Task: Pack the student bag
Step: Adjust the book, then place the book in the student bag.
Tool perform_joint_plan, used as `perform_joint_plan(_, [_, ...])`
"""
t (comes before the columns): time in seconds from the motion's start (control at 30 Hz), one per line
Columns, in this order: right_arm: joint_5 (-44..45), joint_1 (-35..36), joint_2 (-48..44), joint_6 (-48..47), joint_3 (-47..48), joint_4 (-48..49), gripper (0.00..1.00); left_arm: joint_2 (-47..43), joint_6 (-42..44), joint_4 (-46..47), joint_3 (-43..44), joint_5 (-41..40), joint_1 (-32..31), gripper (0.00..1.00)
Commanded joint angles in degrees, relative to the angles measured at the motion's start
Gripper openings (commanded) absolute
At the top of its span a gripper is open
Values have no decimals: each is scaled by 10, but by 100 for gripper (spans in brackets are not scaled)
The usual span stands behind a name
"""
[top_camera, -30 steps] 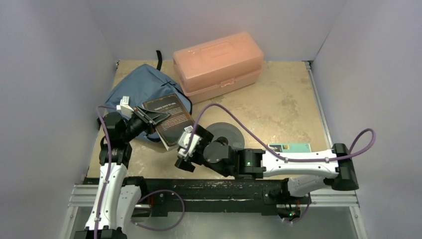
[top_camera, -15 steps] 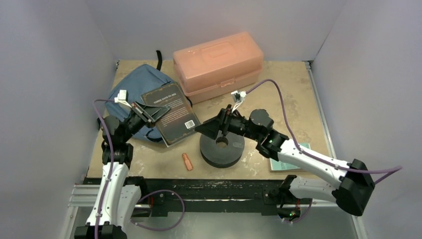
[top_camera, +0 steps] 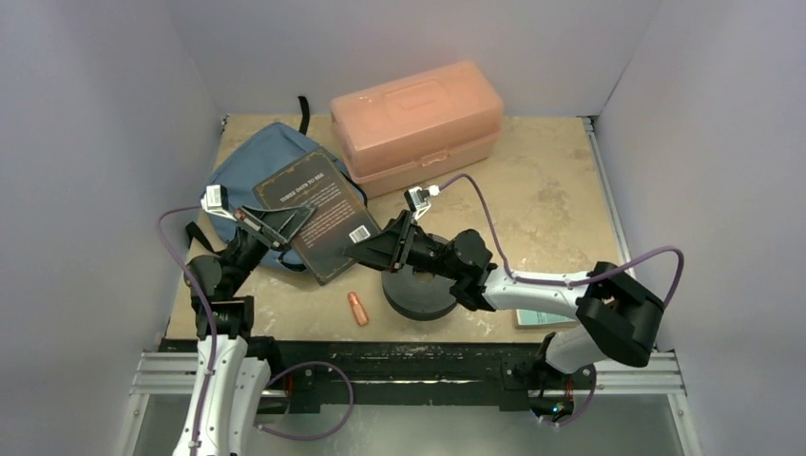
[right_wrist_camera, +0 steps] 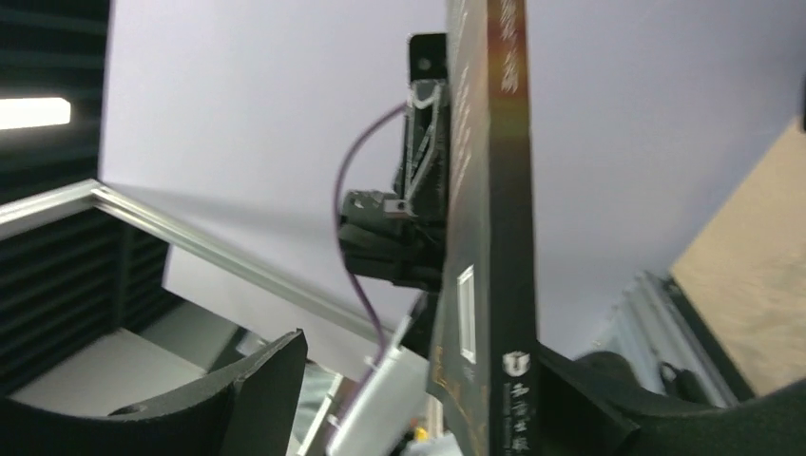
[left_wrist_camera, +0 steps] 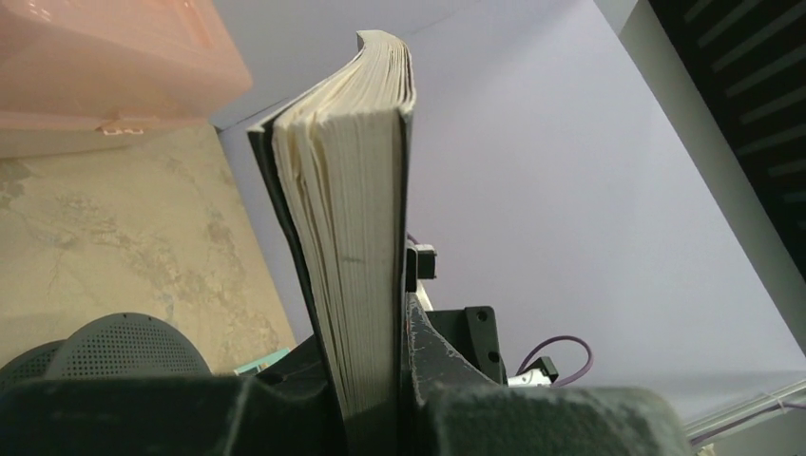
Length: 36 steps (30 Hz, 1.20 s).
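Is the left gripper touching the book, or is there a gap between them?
Touching. The left wrist view shows the book clamped by its page edge between the fingers of the left gripper, with no gap on either side.

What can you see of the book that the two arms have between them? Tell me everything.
The book looks like a thick paperback: dark cover, pale lettering, a white barcode label, cream pages. It hangs tilted in the air, partly over the student bag. The left hand is shut on its left edge. The right hand straddles its lower right corner, with one finger apart from the cover.
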Motion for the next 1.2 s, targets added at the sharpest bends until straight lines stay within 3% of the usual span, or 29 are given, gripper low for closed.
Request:
perform_joint_plan(0.0, [101, 35, 18, 52, 14, 128, 72, -24, -32, 69, -5, -55, -3, 0])
perform_joint_plan(0.17, [131, 49, 46, 62, 40, 132, 52, -45, -56, 89, -34, -89, -3, 0])
perform_joint_plan(0.47, [154, 62, 78, 42, 103, 77, 45, -55, -48, 86, -54, -83, -3, 0])
perform_joint_plan(0.53, [155, 62, 87, 41, 116, 71, 37, -57, -40, 68, -57, -75, -3, 0])
perform_joint_plan(0.63, [145, 62, 98, 31, 134, 60, 14, -57, -3, 19, -42, -50, -3, 0])
perform_joint_plan(0.73, [145, 51, 91, 10, 136, 25, 0, -65, 59, -88, -12, -19, -3, 23])
perform_joint_plan(0.83, [145, 31, 62, -27, 141, -74, 0, -87, 168, -287, 34, -18, -3, 60])
perform_joint_plan(0.87, [148, 23, 48, -45, 146, -121, 0, -92, 213, -362, 55, -27, -3, 66])
perform_joint_plan(1.0, [214, -3, -22, -160, 150, -300, 0, -96, 341, -570, 113, -79, -3, 73])
perform_joint_plan(1.17, [333, -25, -102, -322, 149, -462, 0, -83, 405, -660, 154, -107, -3, 73])
